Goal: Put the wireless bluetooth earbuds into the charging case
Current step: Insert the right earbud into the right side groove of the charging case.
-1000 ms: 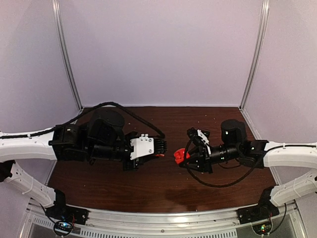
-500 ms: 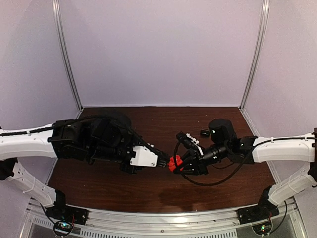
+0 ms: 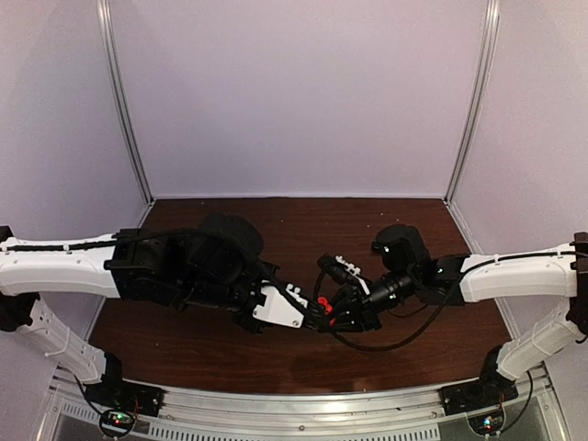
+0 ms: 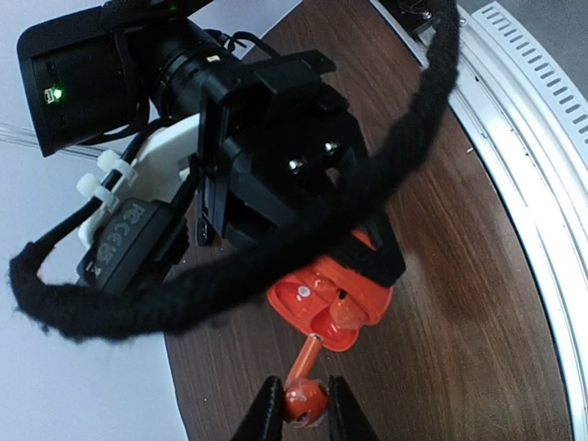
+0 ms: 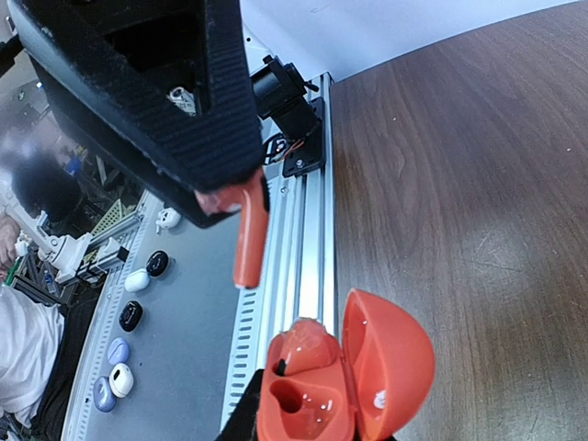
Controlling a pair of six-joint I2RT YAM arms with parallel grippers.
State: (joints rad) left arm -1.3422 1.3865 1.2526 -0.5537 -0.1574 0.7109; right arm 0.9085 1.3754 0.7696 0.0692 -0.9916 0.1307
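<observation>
We are pinching the red earbud (image 4: 306, 393) between the narrowed fingers of the left gripper (image 4: 300, 415). Its stem is pointing away from the fingers toward the charging case (image 4: 322, 308), and we cannot tell whether its tip is touching the rim. With the right gripper (image 3: 334, 311) we are clamping that case by its sides over the middle of the brown table (image 4: 441, 303), its lid standing open and its red wells facing the earbud, while the two grippers are facing each other tip to tip between the arms.
</observation>
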